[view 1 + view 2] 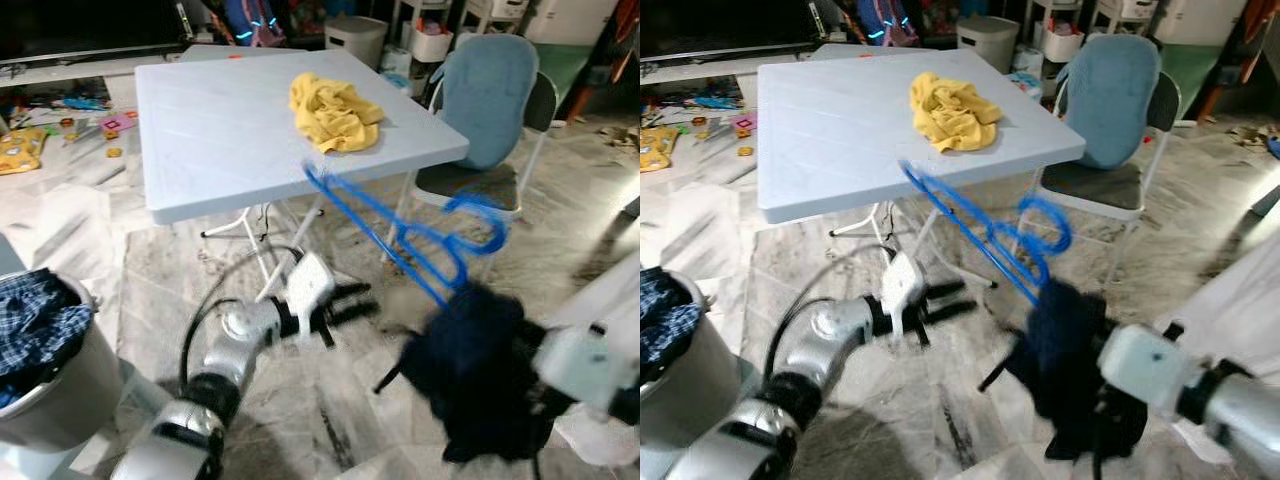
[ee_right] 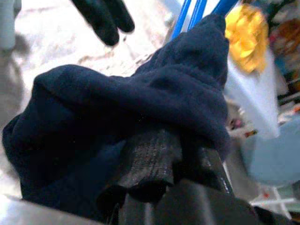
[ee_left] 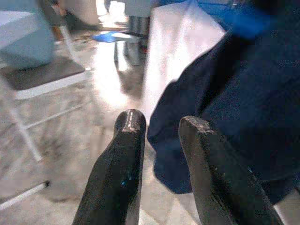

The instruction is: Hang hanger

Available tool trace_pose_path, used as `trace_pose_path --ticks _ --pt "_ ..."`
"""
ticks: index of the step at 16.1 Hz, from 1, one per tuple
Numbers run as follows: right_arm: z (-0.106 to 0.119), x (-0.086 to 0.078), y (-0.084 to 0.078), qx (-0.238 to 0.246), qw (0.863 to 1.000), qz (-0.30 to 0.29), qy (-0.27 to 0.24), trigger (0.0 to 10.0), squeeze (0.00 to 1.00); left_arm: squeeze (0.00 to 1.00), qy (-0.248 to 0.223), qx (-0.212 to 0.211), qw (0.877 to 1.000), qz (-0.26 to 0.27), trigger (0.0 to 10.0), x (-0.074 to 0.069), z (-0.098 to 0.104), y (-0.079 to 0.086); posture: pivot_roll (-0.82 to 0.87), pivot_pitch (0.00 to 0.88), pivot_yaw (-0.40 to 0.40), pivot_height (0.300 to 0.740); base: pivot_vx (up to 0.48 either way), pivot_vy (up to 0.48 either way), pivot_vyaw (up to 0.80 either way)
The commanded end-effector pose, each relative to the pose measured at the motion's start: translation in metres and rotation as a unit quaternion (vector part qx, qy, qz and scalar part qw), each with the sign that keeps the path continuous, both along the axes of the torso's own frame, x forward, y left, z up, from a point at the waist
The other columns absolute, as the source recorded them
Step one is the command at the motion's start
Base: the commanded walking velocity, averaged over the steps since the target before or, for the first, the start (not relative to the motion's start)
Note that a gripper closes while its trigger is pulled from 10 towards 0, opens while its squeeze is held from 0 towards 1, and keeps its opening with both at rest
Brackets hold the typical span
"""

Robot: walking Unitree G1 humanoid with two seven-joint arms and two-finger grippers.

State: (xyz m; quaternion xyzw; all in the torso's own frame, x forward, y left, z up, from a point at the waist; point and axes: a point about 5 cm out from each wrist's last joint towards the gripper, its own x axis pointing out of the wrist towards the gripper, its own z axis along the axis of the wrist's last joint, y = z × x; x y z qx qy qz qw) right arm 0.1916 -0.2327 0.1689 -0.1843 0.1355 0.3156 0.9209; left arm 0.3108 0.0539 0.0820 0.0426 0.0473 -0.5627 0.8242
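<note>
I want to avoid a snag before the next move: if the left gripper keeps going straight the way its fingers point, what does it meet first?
Most likely the dark navy garment, bunched on the blue hanger at the right gripper. The left gripper, fingers slightly apart, points at its near edge; depth is unclear.

I'm in a lived-in home: marble floor (image 1: 330, 400), folding desk (image 1: 220, 130), laundry basket (image 1: 50, 390) at 8 o'clock, toys at 10.

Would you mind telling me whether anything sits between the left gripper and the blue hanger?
Nothing visible does: the left gripper points across bare floor at the blue hanger, which the right gripper holds with a dark garment.
</note>
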Motion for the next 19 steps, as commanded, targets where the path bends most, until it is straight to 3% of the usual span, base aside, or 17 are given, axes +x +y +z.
trace_pose_path --ticks 1,4,9,11,14,17,18,19 --pt "0.0 0.005 -0.004 -0.04 0.999 0.004 -0.012 10.0 0.0 1.0 -0.013 -0.019 0.999 -0.039 10.0 -0.002 0.011 -0.002 -0.04 0.0 -0.021 0.74 0.0 0.0 0.0" --pt "-0.007 0.016 -0.025 -0.125 0.992 0.018 -0.004 10.0 0.0 1.0 -0.021 -0.023 0.989 -0.143 10.0 -0.012 0.02 -0.001 -0.03 0.0 -0.014 0.74 0.0 0.0 0.0" --pt "-0.021 0.025 -0.034 -0.194 0.978 0.072 0.018 10.0 0.0 1.0 -0.03 0.004 0.977 -0.212 10.0 -0.021 0.025 0.003 -0.02 0.0 -0.019 0.74 0.0 0.0 0.0" --pt "-0.026 0.024 -0.033 -0.193 0.976 0.099 0.033 10.0 0.0 1.0 -0.036 0.005 0.976 -0.213 10.0 -0.021 0.029 0.007 -0.02 0.0 -0.026 0.74 0.0 0.0 0.0" --pt "-0.029 0.014 -0.035 -0.185 0.97 0.143 0.059 10.0 0.0 1.0 -0.085 0.036 0.983 -0.16 10.0 -0.005 0.036 0.02 -0.02 0.0 -0.043 0.74 0.0 0.0 0.0" --pt "-0.023 0.016 -0.036 -0.183 0.969 0.156 0.05 10.0 0.0 1.0 -0.095 0.062 0.981 -0.157 10.0 -0.002 0.031 0.024 -0.02 0.0 -0.041 0.74 0.0 0.0 0.0" --pt "-0.022 0.016 -0.035 -0.18 0.969 0.161 0.048 10.0 0.0 0.23 -0.099 0.069 0.979 -0.161 10.0 -0.003 0.029 0.024 -0.02 0.0 -0.041 0.74 0.0 0.0 0.0" --pt "-0.02 0.016 -0.033 -0.177 0.968 0.169 0.045 10.0 0.0 0.0 -0.099 0.076 0.978 -0.166 10.0 -0.005 0.026 0.024 -0.02 0.0 -0.041 0.74 0.0 0.0 0.0"
